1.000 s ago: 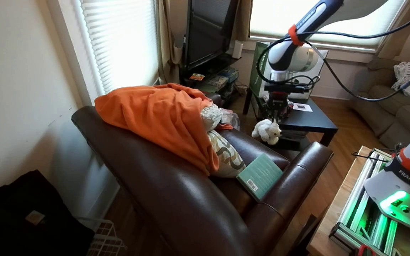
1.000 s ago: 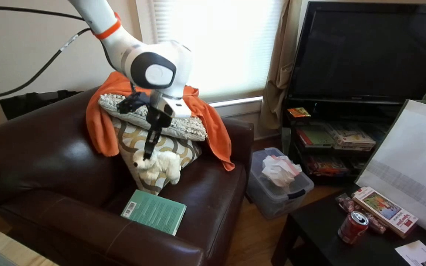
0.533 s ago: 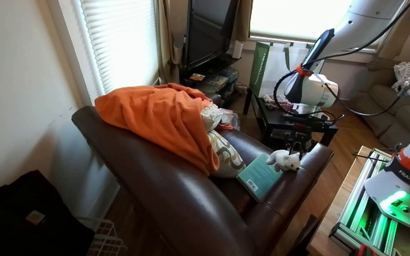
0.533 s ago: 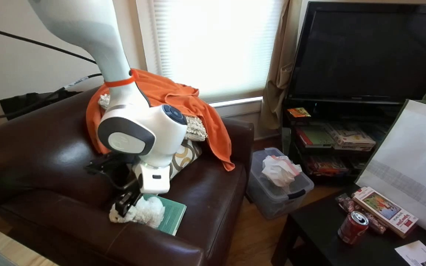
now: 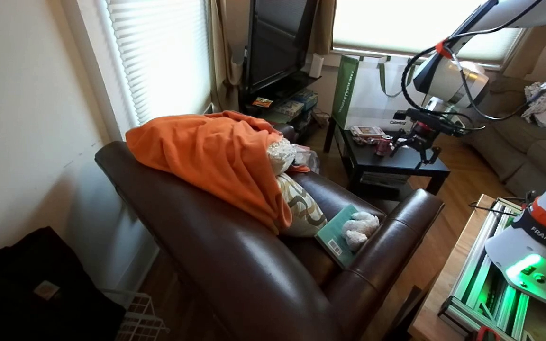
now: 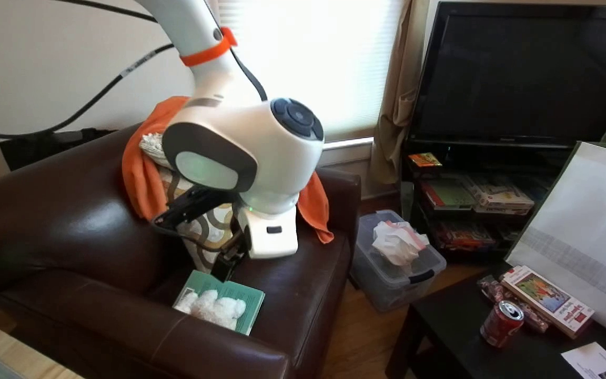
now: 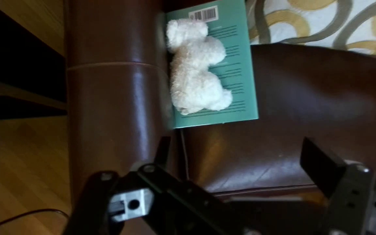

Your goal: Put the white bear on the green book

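Observation:
The white bear (image 7: pixel 194 75) lies limp on the green book (image 7: pixel 240 65), along the edge beside the armrest, in the wrist view. Both exterior views show the same: bear (image 5: pixel 359 228) on book (image 5: pixel 332 233), and bear (image 6: pixel 218 309) on book (image 6: pixel 253 304). The book rests on the armchair seat. My gripper (image 7: pixel 236 142) is open, its fingers wide apart with only bare leather seen between them. In an exterior view the gripper (image 5: pixel 405 159) hangs well above the chair, apart from the bear. Both fingers show beneath the wrist in an exterior view.
A leather armrest (image 7: pixel 116 98) borders the book on one side, a patterned pillow (image 7: pixel 321 23) on the other. An orange blanket (image 5: pixel 211 161) drapes the chair back. A black table (image 5: pixel 396 158) with a red can (image 6: pixel 502 323) and a paper bag (image 6: pixel 587 226) stands nearby.
My gripper carried the bear over to the book, opened and rose away from it. The bear, held in the earlier frames, now lies on the book, turned another way.

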You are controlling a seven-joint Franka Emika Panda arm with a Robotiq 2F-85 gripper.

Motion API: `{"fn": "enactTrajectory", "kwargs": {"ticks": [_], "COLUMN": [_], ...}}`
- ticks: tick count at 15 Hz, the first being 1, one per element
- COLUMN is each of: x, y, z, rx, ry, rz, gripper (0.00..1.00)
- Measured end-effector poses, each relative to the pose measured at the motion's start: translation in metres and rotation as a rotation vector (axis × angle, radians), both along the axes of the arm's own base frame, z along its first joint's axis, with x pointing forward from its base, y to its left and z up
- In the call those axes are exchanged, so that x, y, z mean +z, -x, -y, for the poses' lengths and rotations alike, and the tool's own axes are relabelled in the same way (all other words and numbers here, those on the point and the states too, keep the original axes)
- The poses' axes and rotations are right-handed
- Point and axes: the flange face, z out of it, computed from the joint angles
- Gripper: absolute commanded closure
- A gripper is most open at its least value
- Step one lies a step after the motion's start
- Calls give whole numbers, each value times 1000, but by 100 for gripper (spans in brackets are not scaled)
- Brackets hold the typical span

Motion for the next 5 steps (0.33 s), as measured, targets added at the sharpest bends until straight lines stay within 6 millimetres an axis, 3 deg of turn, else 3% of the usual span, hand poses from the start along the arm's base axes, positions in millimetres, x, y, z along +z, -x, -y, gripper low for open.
{"fn": "enactTrajectory", "kwargs": {"ticks": [2, 5], "x": [32, 68], "y": [-6, -8], "z": [-21, -75], "rx": [107, 309], "ry": [29, 72], "rz": [54, 65], "gripper": [0, 0]}}
